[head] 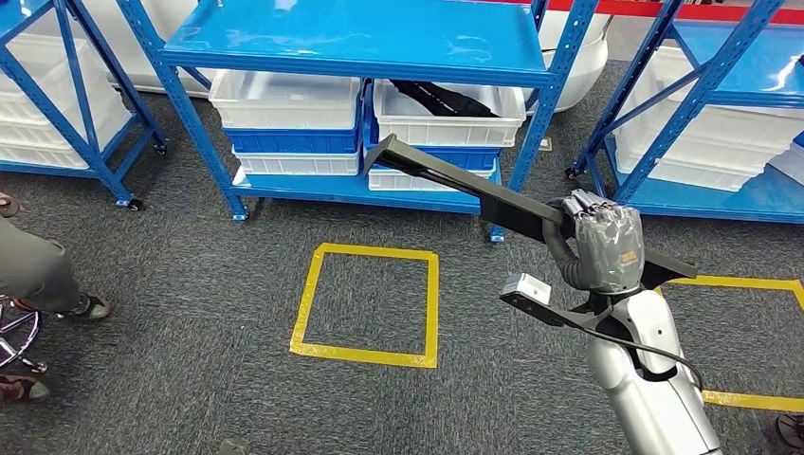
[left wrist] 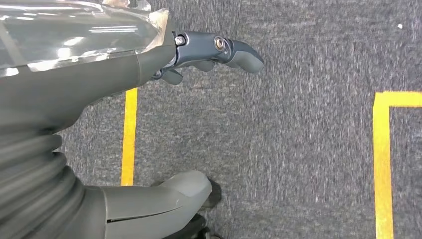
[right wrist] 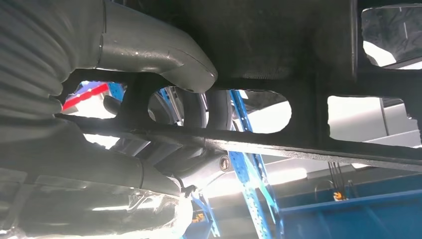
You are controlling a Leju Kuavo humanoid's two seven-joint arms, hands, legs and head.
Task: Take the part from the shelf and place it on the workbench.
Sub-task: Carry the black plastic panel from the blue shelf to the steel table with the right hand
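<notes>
1. Gripping the part (head: 474,190), the right hand (head: 607,245) has its fingers wrapped round the long black bar near one end; the hand sits at about four o'clock in the head view.
2. The part is clear of the shelf (head: 379,43), held in the air and running from the hand toward eleven o'clock, its far tip in front of the lower tier.
3. The right wrist view shows the black part (right wrist: 298,59) with cut-out openings, the grey thumb (right wrist: 164,55) pressed against it.
4. The left hand (left wrist: 149,124) hangs above the grey carpet (left wrist: 298,149); thumb and dark fingers (left wrist: 234,52) are apart and hold nothing.
5. White bins (head: 284,100) sit on the shelf's lower tier; one bin (head: 450,114) at twelve o'clock contains another black part.
6. A yellow taped square (head: 368,303) marks the floor at six o'clock.
7. A person's legs and shoes (head: 57,284) appear at nine o'clock.
</notes>
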